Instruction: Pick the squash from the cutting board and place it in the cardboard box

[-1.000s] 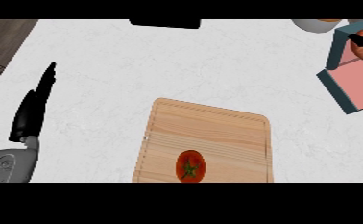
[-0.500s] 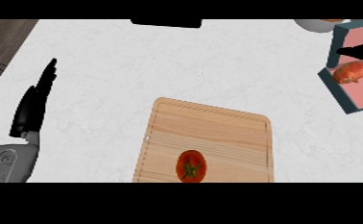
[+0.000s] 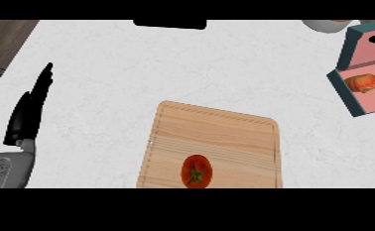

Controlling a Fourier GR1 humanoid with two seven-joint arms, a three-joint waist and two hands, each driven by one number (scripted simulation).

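At the left edge of the counter (image 3: 110,76) the left hand (image 3: 29,111) is seen resting, its black fingers straight, pressed together and pointed up, with nothing held. At centre the cutting board (image 3: 219,131) is cut off by the lower edge of the view; only a round red fruit (image 3: 196,171) with a green stem is carried on it, near its lower end, and no squash is found there. A dark flat thing (image 3: 168,24) is seen at the far edge. At the right, beside a bowl (image 3: 326,25), the box (image 3: 348,46) is shown teal outside and pink inside; an orange rounded thing, taken to be the squash (image 3: 360,83), lies in its lower pink part. It is judged to be stiff, smooth-skinned, fairly heavy and apt to roll, so it would best be grasped across its thickest part. Open room is left between board and box; the box walls and the counter's right edge are to be minded. Of the right hand only a black fingertip is seen, at the right edge of the view.
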